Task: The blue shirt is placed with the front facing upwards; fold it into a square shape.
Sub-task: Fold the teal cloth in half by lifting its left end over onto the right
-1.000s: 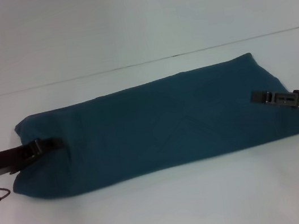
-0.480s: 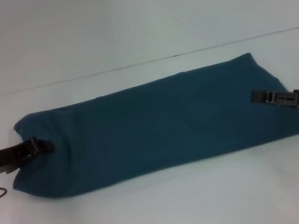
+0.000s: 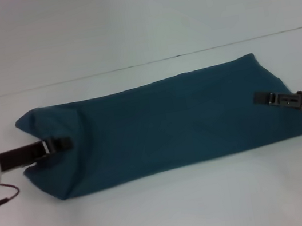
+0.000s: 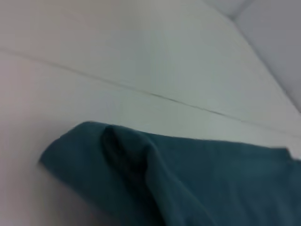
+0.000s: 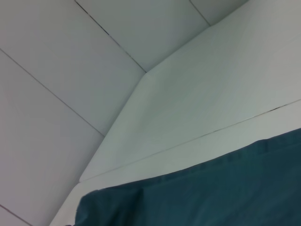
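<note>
The blue shirt (image 3: 170, 122) lies folded into a long band across the white table (image 3: 173, 213), plain side up, no lettering showing. My left gripper (image 3: 63, 144) reaches in from the left, shut on the band's left end, which is bunched and raised a little. Coming in from the right, my right gripper (image 3: 257, 97) is shut on the band's right end, its upper finger lying flat on the cloth. The left wrist view shows the rumpled left end of the shirt (image 4: 141, 160). A smooth stretch of the shirt (image 5: 225, 188) shows along the bottom of the right wrist view.
A thin seam (image 3: 132, 67) crosses the table behind the shirt. A red-brown cable (image 3: 0, 199) hangs by my left wrist near the table's left edge. Bare white table surface lies in front of and behind the band.
My left gripper has moved right with the shirt's left end, pulling that end inward and bunching it. The right gripper and the right end have not moved.
</note>
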Controlling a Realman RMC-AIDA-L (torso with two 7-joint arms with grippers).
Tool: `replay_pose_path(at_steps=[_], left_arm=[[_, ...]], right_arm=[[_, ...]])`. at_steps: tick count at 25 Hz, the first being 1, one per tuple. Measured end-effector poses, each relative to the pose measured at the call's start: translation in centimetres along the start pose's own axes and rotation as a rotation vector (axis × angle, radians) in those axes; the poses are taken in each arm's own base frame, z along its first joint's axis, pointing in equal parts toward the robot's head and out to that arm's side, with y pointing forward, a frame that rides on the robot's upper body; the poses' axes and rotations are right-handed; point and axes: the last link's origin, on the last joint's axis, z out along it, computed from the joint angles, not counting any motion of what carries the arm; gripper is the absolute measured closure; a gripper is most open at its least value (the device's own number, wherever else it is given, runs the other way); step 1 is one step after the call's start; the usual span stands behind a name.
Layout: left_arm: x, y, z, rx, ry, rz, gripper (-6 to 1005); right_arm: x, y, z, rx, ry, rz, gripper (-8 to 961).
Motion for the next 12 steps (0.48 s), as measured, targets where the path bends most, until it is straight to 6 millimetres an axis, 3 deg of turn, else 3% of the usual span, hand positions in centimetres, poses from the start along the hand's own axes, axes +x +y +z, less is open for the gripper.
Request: replay_pose_path(at_steps=[6, 12], left_arm=[[-0.7, 1.4, 1.0, -0.03, -0.034, 0.107, 918], [-0.3, -0.4, -0.4, 0.031, 0.021, 0.006, 918]], right_arm=[[0.0, 0.0, -0.1, 0.001, -0.008, 0.009, 117], [-0.1, -0.1, -0.1, 0.003, -0.009, 0.01, 117]])
